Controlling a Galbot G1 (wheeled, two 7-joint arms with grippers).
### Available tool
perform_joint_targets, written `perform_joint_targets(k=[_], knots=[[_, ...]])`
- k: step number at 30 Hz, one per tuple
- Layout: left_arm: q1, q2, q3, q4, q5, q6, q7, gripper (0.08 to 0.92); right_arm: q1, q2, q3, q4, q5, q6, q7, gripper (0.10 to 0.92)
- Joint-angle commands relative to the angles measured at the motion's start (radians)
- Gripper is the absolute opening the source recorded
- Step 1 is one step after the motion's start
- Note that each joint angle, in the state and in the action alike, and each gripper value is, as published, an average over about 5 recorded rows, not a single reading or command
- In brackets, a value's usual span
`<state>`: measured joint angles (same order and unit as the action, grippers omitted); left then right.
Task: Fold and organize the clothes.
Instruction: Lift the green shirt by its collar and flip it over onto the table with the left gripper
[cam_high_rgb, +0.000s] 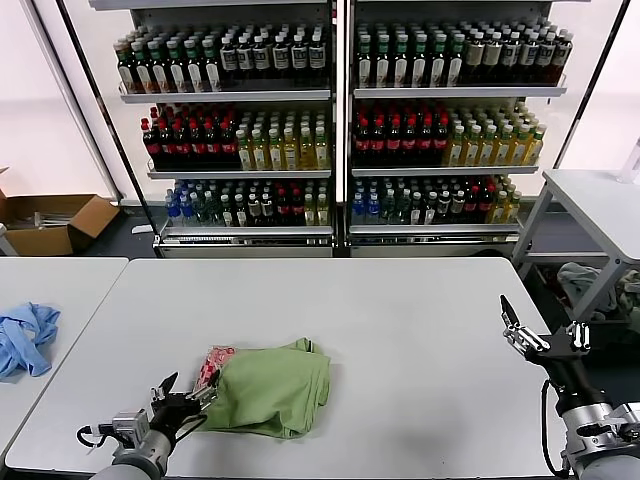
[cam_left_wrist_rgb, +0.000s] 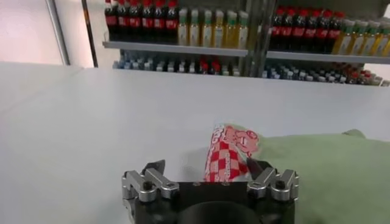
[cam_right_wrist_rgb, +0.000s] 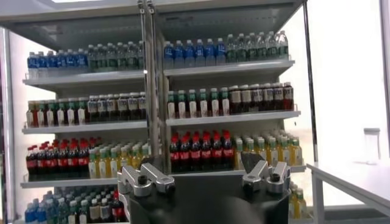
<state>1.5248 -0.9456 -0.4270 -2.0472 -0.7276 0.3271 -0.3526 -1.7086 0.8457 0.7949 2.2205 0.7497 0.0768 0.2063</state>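
The polo shirt (cam_high_rgb: 268, 388) lies roughly folded beside the open, empty left hand (cam_high_rgb: 178, 397); neatening remains, right hand (cam_high_rgb: 522, 331) open aside.

Head view high over white table (cam_high_rgb: 400, 320), wrist views low, all facing drink shelves (cam_high_rgb: 335, 120).

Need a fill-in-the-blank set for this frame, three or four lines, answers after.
1. The folded light green polo shirt lies on the white ____.
2. The left gripper is at the shirt's red-and-white ____.
3. The right gripper is raised and holds ____.
4. The crumpled light blue garment lies on the robot's ____ side.

Missing words: table; graphic; nothing; left
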Motion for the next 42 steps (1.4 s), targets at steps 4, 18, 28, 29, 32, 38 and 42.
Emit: perform_joint_targets(k=[4, 18, 28, 29, 32, 38, 42], knots=[[-0.017, -0.017, 0.026, 0.042, -0.03, -0.01, 0.054, 0.823, 0.004, 0.006, -0.014, -0.005, -0.003, 0.001, -0.001, 0.823], [-0.036, -0.017, 0.053, 0.111, -0.033, -0.067, 0.113, 0.758, 0.014, 0.005, -0.023, -0.009, -0.005, 0.0, -0.001, 0.823], [-0.005, 0.005, 0.06, 0.089, 0.066, -0.207, 0.105, 0.473, 0.031, 0.008, -0.037, -0.009, -0.006, -0.002, 0.001, 0.823], [-0.002, 0.009, 0.055, 0.078, 0.072, -0.211, 0.099, 0.438, 0.034, 0.008, -0.04, -0.009, -0.006, -0.003, 0.002, 0.823], [0.004, 0.032, 0.004, 0.029, 0.067, -0.213, 0.073, 0.351, 0.043, 0.007, -0.048, -0.007, -0.006, -0.005, 0.002, 0.823], [0.015, 0.177, -0.293, -0.072, -0.03, -0.149, 0.036, 0.185, 0.078, 0.007, -0.082, -0.013, -0.007, -0.009, 0.005, 0.823], [0.024, 0.303, -0.524, -0.081, -0.073, -0.075, 0.087, 0.14, 0.095, 0.005, -0.098, -0.019, -0.006, -0.009, 0.005, 0.823]])
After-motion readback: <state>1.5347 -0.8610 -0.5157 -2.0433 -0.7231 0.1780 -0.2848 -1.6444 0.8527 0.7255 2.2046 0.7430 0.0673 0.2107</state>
